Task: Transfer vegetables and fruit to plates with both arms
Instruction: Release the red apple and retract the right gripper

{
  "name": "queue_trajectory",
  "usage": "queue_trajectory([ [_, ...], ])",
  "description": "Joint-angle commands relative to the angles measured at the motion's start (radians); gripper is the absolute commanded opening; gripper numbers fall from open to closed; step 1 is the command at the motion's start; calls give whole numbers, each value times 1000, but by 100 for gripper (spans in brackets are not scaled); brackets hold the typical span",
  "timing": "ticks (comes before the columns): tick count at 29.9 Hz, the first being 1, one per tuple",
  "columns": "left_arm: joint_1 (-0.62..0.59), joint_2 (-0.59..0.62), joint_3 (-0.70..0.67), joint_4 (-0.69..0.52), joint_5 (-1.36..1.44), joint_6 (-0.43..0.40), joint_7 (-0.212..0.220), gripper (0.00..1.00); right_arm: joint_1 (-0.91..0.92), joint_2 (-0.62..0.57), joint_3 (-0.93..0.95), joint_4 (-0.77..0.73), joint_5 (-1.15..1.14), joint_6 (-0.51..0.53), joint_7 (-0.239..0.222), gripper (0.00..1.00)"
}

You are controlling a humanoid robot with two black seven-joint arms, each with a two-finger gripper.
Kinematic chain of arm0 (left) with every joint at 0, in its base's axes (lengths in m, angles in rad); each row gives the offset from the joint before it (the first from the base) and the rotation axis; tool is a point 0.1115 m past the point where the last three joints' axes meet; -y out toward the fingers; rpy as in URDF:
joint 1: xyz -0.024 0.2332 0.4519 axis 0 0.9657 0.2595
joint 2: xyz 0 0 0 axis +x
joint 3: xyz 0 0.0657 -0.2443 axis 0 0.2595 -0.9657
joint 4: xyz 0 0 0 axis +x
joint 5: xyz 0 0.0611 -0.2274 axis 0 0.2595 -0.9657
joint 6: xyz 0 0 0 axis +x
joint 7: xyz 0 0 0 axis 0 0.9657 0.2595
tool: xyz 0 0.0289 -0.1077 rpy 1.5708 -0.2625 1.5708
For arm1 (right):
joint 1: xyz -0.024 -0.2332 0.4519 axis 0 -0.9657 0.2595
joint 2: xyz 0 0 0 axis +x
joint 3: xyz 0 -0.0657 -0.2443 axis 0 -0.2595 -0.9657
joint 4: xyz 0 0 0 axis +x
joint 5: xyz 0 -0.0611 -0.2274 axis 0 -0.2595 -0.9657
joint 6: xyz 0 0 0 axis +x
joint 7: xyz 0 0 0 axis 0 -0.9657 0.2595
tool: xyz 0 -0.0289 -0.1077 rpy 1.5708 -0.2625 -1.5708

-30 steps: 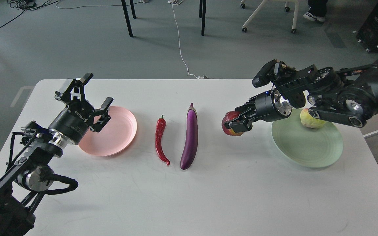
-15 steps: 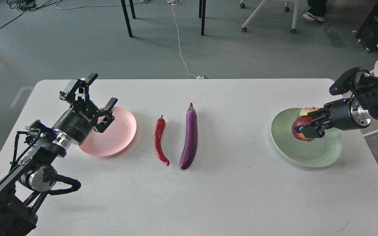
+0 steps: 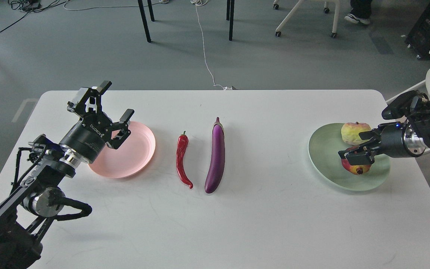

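My right gripper [image 3: 354,156] is open around the dark red fruit [image 3: 357,169], which sits low on the mint green plate [image 3: 325,157] at the right. The yellow-green fruit [image 3: 353,132] lies on the same plate, just behind. My left gripper [image 3: 116,100] is open and empty, held above the left rim of the pale pink plate [image 3: 134,155], which has nothing on it. The red chili pepper [image 3: 181,157] and the purple eggplant [image 3: 217,157] lie side by side on the white table [image 3: 267,216], between the two plates.
The green plate is close to the table's right edge. Beyond the table's far edge there are a grey floor, table legs, a white cable [image 3: 204,52] and a chair [image 3: 304,15].
My right gripper carried the dark red fruit from the table's middle rightward over the green plate and lowered it onto the plate. The left gripper shifted slightly up and right.
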Motion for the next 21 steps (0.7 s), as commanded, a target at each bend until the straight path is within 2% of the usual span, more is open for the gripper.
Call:
queue_trajectory([
  [1,-9,39,1,-22,4,8,0,99,-6,-51,170,3,126,6,0,98],
  [4,-17,82,3,-47,44,5,2,99,-79,-65,327,10,438,30,0,99],
  [7,-23,89,3,-91,112,3,9,99,-174,-56,474,8,811,108,0,99],
  [13,-57,83,29,-174,400,5,35,99,-326,-45,673,-3,1367,470,0,99],
  [17,-170,76,113,-183,504,9,121,99,-405,-13,744,-55,1605,470,0,99],
  [21,-339,83,291,-164,665,28,135,99,-446,34,769,-197,1685,470,0,99],
])
